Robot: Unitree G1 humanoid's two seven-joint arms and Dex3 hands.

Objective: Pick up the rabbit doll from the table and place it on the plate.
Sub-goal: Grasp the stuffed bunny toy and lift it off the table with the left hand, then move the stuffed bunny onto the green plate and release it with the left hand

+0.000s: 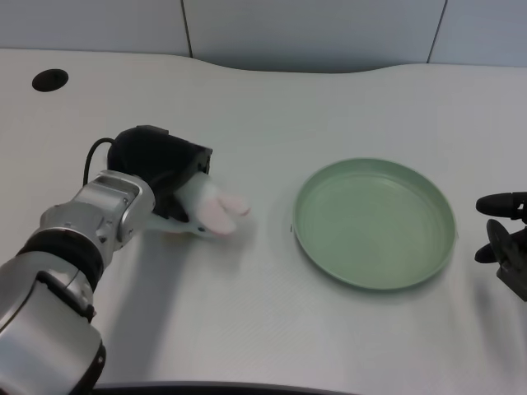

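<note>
We see the left hand point(160, 169) closed over the rabbit doll point(210, 211) on the white table point(247, 329), pink ears poking rightward; the green plate point(375, 222) sits well apart, right.

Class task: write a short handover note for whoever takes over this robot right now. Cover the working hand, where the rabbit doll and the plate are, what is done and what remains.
Left hand: over the small white plush rabbit doll with pink ears, fingers around it; whether the grip is firm cannot be told.
Doll: at table level, left of the round green plate, clearly apart from it.
Plate: holds nothing.
Done: hand has reached the doll.
Left: lift it, carry it right, set it on the plate, release.
</note>
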